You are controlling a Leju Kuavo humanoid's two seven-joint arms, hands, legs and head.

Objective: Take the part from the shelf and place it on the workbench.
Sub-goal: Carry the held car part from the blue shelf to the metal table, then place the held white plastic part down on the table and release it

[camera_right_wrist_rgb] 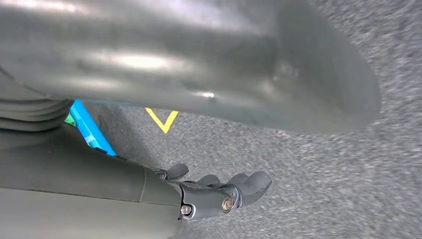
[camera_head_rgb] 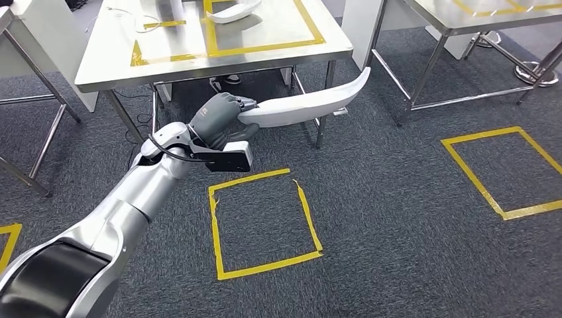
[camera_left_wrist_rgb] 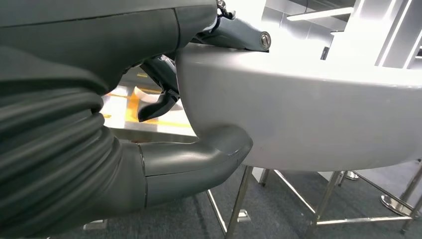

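Note:
My left hand (camera_head_rgb: 219, 116) grips one end of a long, curved white part (camera_head_rgb: 311, 103). It holds the part in the air, just in front of the steel workbench (camera_head_rgb: 106, 59) and below its front edge. The part's free end points right, toward a bench leg. Close up, the left wrist view has the thumb (camera_left_wrist_rgb: 199, 159) under the part (camera_left_wrist_rgb: 308, 114) and the darker fingers over its top. A second white part (camera_head_rgb: 233, 10) lies on the bench inside a yellow tape frame. My right hand (camera_right_wrist_rgb: 209, 194) hangs over the grey carpet, fingers loosely bent, holding nothing.
Yellow tape squares mark the carpet in front of me (camera_head_rgb: 265, 222) and to the right (camera_head_rgb: 504, 172). Another steel table (camera_head_rgb: 450, 16) stands at the far right, and a further table frame (camera_head_rgb: 26, 132) at the left. A person's shoe (camera_head_rgb: 225, 81) shows under the workbench.

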